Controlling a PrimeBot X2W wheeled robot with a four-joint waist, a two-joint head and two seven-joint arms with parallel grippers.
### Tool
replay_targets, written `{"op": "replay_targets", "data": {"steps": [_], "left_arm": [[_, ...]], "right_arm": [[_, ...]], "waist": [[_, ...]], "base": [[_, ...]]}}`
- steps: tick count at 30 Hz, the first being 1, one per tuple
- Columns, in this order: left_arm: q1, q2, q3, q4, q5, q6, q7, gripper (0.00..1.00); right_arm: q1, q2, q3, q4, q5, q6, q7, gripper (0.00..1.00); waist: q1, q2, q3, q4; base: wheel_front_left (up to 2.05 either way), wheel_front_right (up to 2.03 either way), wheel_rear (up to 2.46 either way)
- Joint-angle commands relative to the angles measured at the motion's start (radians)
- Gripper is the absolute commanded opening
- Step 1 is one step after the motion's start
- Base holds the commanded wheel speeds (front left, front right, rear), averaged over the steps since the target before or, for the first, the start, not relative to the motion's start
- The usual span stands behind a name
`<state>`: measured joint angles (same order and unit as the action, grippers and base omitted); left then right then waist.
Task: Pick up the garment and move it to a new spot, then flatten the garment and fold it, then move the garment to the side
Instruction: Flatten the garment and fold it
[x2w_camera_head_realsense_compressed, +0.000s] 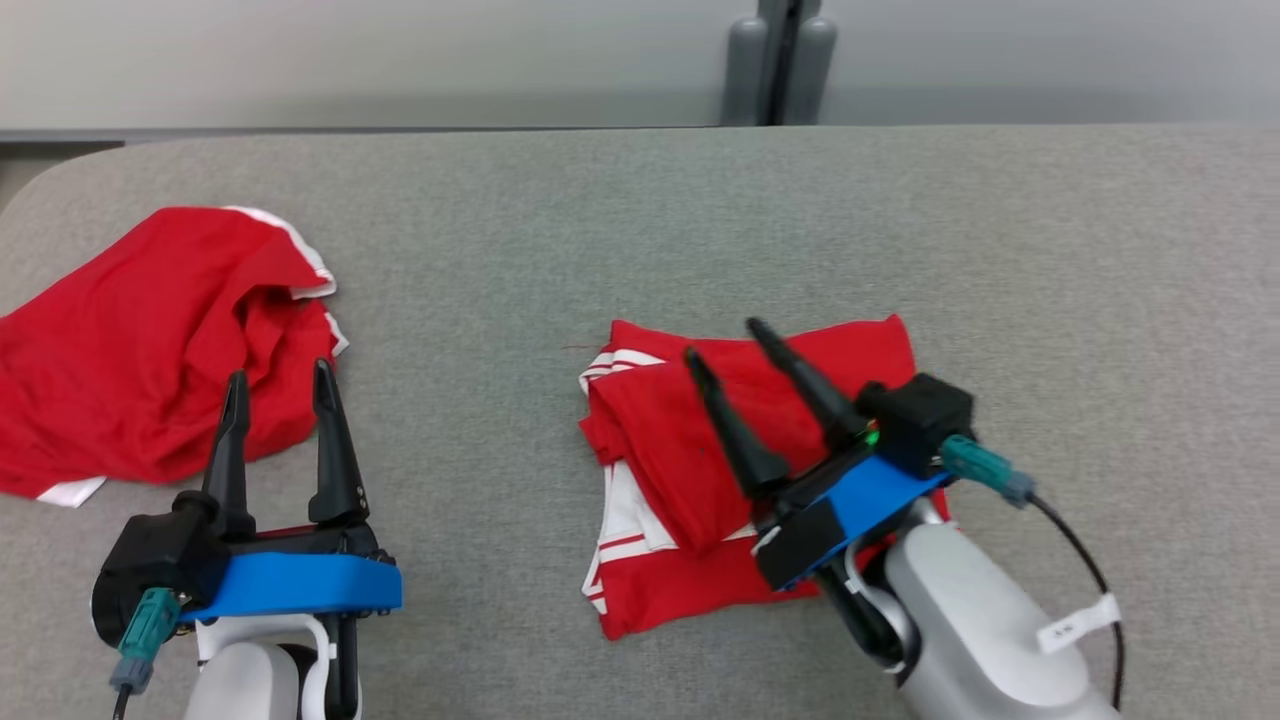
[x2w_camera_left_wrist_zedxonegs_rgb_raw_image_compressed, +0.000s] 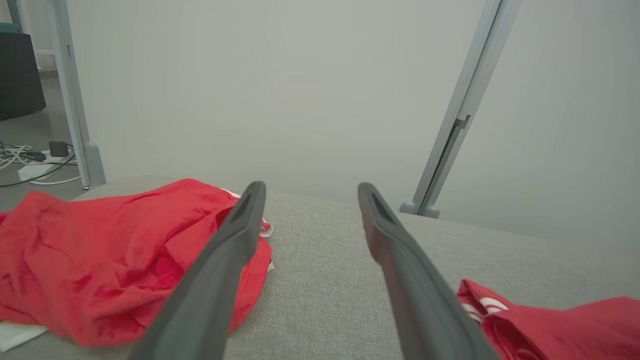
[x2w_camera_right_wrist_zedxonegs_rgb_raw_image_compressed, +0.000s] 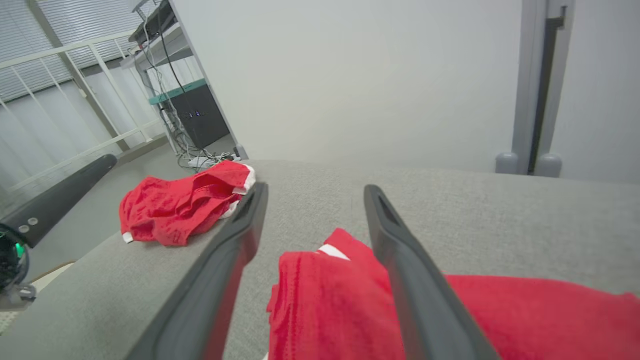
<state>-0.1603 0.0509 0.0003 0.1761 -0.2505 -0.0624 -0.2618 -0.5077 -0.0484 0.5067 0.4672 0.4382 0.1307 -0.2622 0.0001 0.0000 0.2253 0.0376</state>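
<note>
Lab-like room: plain partition (x2w_camera_left_wrist_zedxonegs_rgb_raw_image_compressed: 300, 100), equipment rack (x2w_camera_right_wrist_zedxonegs_rgb_raw_image_compressed: 200, 112), loose floor cables (x2w_camera_left_wrist_zedxonegs_rgb_raw_image_compressed: 22, 156)

Left claw (x2w_camera_head_realsense_compressed: 280, 372) and right claw (x2w_camera_head_realsense_compressed: 723, 338): same look, long tapered black fingers (x2w_camera_head_realsense_compressed: 333, 450), bright blue brackets (x2w_camera_head_realsense_compressed: 300, 585), pale grey forearms (x2w_camera_head_realsense_compressed: 960, 610), teal plugs (x2w_camera_head_realsense_compressed: 975, 465). Right cable (x2w_camera_head_realsense_compressed: 1085, 560) has a white tag (x2w_camera_head_realsense_compressed: 1075, 625).

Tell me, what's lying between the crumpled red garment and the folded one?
Nothing: only bare grey table separates them, as the head view shows.

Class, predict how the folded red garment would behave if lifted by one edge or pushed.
Probably floppy: the folded garment shows soft creases, so a one-edge lift would likely unfold it. Pushed, its layers may bunch on the textured table.
</note>
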Motion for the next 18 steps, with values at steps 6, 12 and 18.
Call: {"op": "replay_targets", "data": {"steps": [6,12,18], "left_arm": [[0.029,-0.001,0.023,0.001,0.021,-0.006,-0.005,1.00],[0.053,-0.001,0.034,0.002,0.032,-0.013,-0.005,1.00],[0.064,-0.001,0.039,0.008,0.042,-0.019,-0.005,1.00]], "right_arm": [[0.108,-0.014,-0.202,-0.138,-0.161,0.000,-0.003,1.00],[0.227,-0.022,-0.383,-0.243,-0.228,0.000,-0.003,1.00],[0.321,-0.016,-0.498,-0.285,-0.257,0.000,-0.003,1.00]], "waist": [[-0.0001,0.0000,-0.034,-0.051],[-0.0001,0.0000,-0.054,-0.070],[-0.0001,0.0000,-0.066,-0.071]], "base": [[0.00,0.00,0.00],[0.00,0.00,0.00],[0.00,0.00,0.00]]}}
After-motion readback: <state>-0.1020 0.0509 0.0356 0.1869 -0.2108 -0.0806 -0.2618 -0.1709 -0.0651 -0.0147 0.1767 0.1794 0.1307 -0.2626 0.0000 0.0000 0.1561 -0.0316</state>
